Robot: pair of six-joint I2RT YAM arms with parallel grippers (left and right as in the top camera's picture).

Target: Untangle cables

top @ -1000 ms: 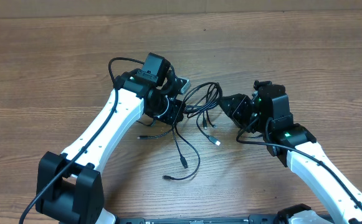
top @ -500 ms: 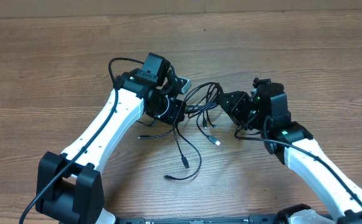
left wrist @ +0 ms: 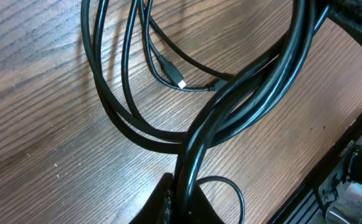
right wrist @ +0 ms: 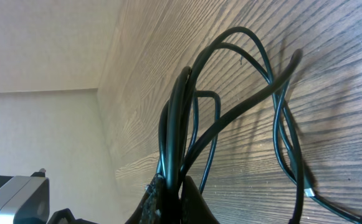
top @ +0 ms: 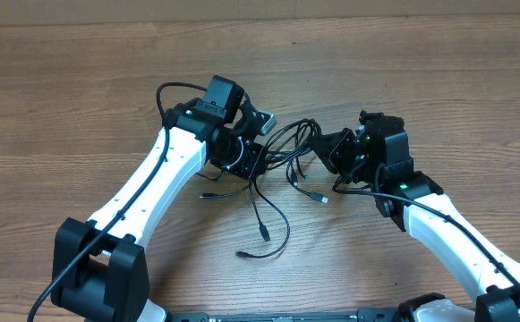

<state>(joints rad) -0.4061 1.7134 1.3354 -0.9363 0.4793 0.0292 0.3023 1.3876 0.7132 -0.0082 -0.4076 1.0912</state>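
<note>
1. The left arm [top: 148,183] stretches in from the near left. The left end effector [top: 258,154] sits at the left edge of the cables [top: 288,143], its fingers clamped on a bundle of strands.
2. The right arm [top: 461,246] stretches in from the near right. The right end effector [top: 329,148] sits at the cables' right edge, pinched tight on several strands.

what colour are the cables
The cables are black, with a slight sheen. They show best in the left wrist view.

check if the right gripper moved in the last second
Yes: the right gripper moved slightly above the table and shut on the cables.
</note>
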